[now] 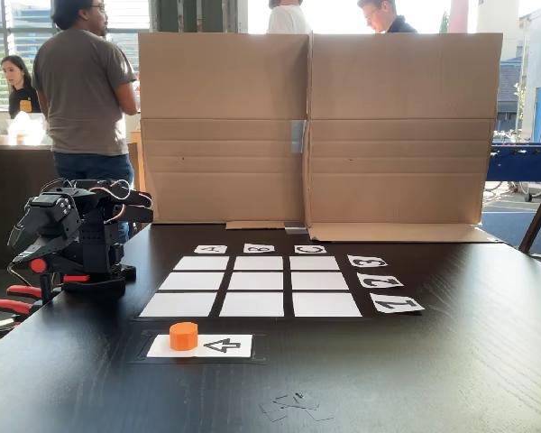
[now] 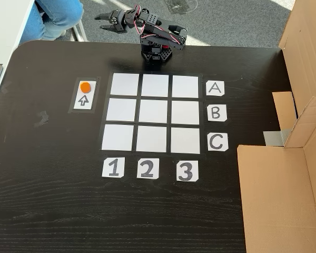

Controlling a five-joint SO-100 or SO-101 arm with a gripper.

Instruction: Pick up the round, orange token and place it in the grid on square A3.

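The round, orange token [image 1: 184, 336] [image 2: 85, 87] stands on a white arrow card [image 1: 221, 345] beside the grid [image 1: 252, 281] [image 2: 155, 113], outside its column 1. Square A3 [image 1: 201, 263] [image 2: 185, 85] is the corner cell in line with the "A" [image 2: 215, 88] and "3" [image 2: 186, 171] labels, and it is bare. My arm [image 1: 72, 234] sits folded at the table edge by row A. Its gripper [image 2: 102, 17] points away from the grid, off the table edge, far from the token. Its jaws stand slightly open.
A tall cardboard wall [image 1: 316, 126] [image 2: 300, 105] closes the side of the table past column 3. Red clamp handles [image 1: 9, 302] stick out by the arm's base. People stand behind the cardboard and beside the table [image 1: 86, 81].
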